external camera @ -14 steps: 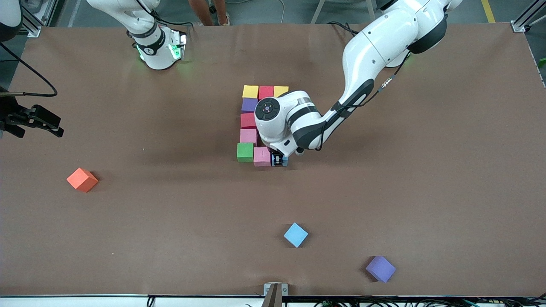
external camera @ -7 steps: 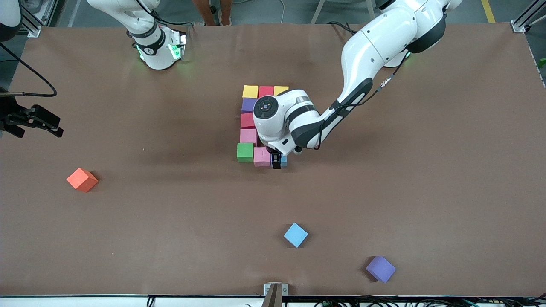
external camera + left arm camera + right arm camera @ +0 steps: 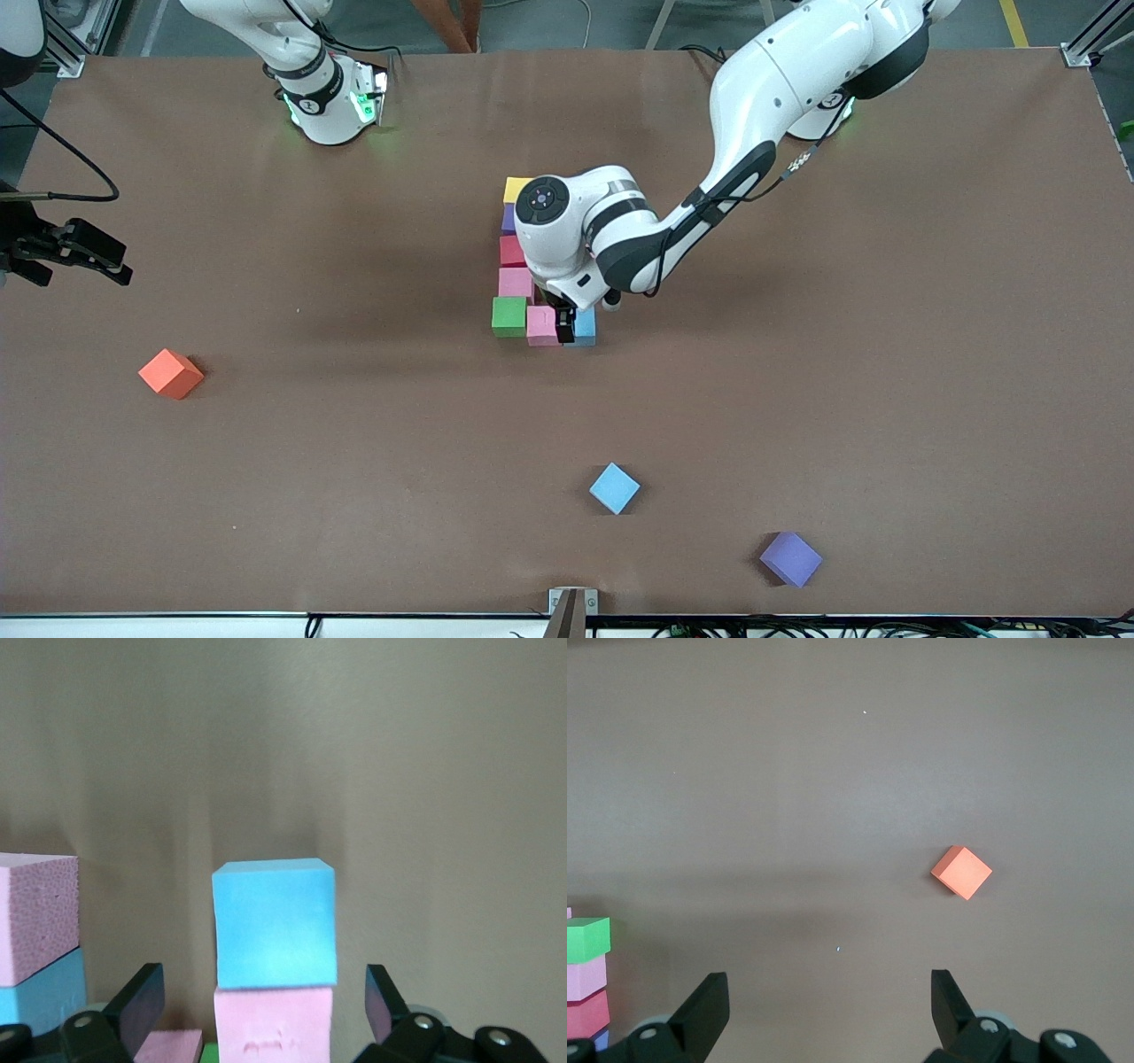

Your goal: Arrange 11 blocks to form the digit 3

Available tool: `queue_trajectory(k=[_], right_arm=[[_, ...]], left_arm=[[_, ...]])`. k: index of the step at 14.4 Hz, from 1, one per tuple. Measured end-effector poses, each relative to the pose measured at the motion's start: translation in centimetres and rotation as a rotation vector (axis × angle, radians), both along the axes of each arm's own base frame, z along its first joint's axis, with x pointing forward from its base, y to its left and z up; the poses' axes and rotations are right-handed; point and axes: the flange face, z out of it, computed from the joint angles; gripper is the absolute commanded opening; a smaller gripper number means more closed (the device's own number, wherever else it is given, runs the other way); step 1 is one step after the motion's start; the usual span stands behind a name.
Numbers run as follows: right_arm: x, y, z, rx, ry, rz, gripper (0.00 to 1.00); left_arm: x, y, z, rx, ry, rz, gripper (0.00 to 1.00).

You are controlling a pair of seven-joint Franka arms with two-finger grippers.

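Note:
The digit 3 stands mid-table as a figure of blocks. Its spine shows as yellow (image 3: 516, 188), purple (image 3: 507, 219), red (image 3: 511, 252), pink (image 3: 515, 282) and green (image 3: 508, 316) blocks. A pink block (image 3: 541, 325) and a light blue block (image 3: 586, 326) lie beside the green one. My left arm hides the rest of the figure. My left gripper (image 3: 565, 328) hangs open just over that pink block (image 3: 273, 1023) and light blue block (image 3: 275, 921), holding nothing. My right gripper (image 3: 113, 264) waits open over the right arm's end of the table.
Loose cubes lie nearer the front camera: a light blue one (image 3: 614, 487), a purple one (image 3: 789, 558), and an orange one (image 3: 171, 373) toward the right arm's end. The right wrist view shows the orange cube (image 3: 961, 872) on bare table.
My left gripper has opened and let go of the light blue block beside the pink one. The hand has lifted and drawn back toward the bases. The right arm has not moved.

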Motion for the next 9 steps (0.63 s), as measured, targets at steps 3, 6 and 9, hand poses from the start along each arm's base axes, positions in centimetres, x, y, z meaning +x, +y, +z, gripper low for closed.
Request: queue_trajectory(k=[3,6,9], right_arm=[[0.0,0.1,-0.1,0.0,0.003,0.002,1.0],[0.2,0.2,-0.2,0.0,-0.012,0.004,1.0],[0.3,0.2,-0.5,0.0,-0.011,0.004,1.0]], left_arm=[[2.7,2.4,4.4,0.014,-0.047,-0.021,1.0],[8.0,8.2,10.1,0.023,-0.114,-0.049,1.0],[13.4,16.2,14.8,0.048,-0.166,-0.06,1.0]])
